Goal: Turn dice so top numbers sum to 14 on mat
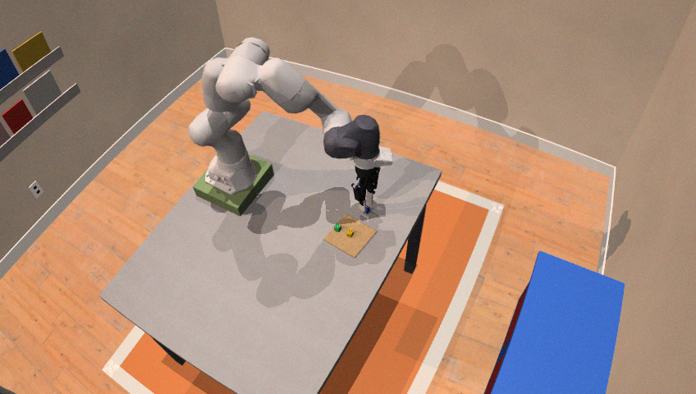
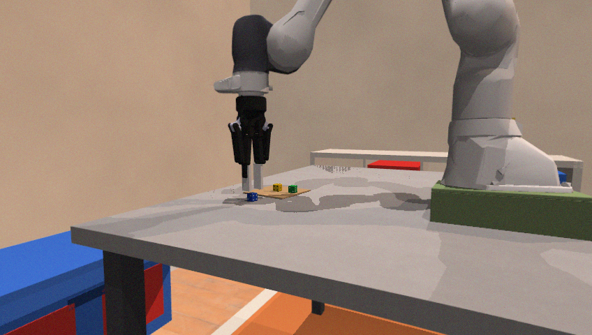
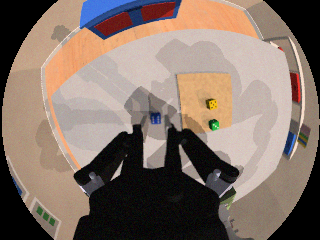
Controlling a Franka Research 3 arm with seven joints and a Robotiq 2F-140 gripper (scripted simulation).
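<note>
A blue die rests on the table, off the mat; its upper face appears to show six pips in the wrist view. My gripper points down with its fingers a little apart and nothing held. Its tips are just above the blue die, one towards each side. A yellow die, apparently five up, and a green die sit on the tan mat. The green die's top number is unclear.
The mat lies flat on the grey table beside the gripper. The table's edge is beyond the mat. The arm's green base block stands at the table's other side. A blue cabinet stands off the table.
</note>
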